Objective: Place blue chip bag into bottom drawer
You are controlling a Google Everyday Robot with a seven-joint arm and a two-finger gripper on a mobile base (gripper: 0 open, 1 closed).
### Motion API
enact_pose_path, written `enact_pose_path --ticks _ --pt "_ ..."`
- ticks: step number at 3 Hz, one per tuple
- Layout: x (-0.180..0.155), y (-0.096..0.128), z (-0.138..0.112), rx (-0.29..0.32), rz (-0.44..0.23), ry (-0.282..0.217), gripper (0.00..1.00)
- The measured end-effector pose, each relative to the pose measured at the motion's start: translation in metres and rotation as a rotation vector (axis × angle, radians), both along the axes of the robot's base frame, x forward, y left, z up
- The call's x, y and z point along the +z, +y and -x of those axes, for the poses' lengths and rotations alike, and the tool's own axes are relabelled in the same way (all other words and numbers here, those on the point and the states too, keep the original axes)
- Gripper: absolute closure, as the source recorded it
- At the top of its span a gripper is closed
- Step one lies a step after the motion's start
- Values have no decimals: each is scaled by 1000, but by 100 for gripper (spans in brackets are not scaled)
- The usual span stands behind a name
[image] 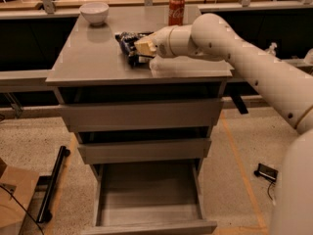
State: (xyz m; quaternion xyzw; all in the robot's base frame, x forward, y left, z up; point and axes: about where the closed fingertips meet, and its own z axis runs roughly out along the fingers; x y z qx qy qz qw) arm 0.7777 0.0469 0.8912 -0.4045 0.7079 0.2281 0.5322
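Observation:
The blue chip bag (pixel 128 42) lies on the grey cabinet top (pixel 88 58), near its middle. My gripper (pixel 140 50) sits at the bag's right side and touches it; my white arm reaches in from the right and covers part of the bag. The bottom drawer (pixel 146 192) is pulled out at floor level, straight below, and its flat floor is bare. The two shallower drawers above it are pushed in.
A red soda can (pixel 176 10) stands at the back of the top, behind the bag. A white bowl (pixel 94 12) stands at the back left. On the floor are a black bar (pixel 54 185), a cardboard box (pixel 14 195) at left, and a small black object (pixel 268 172) at right.

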Motion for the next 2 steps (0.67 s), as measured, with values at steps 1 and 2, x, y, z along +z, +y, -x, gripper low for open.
enact_pose_path --ticks 1,2 --pt "19 -21 40 40 19 -26 100" --pt "55 -63 74 92 24 -61 100"
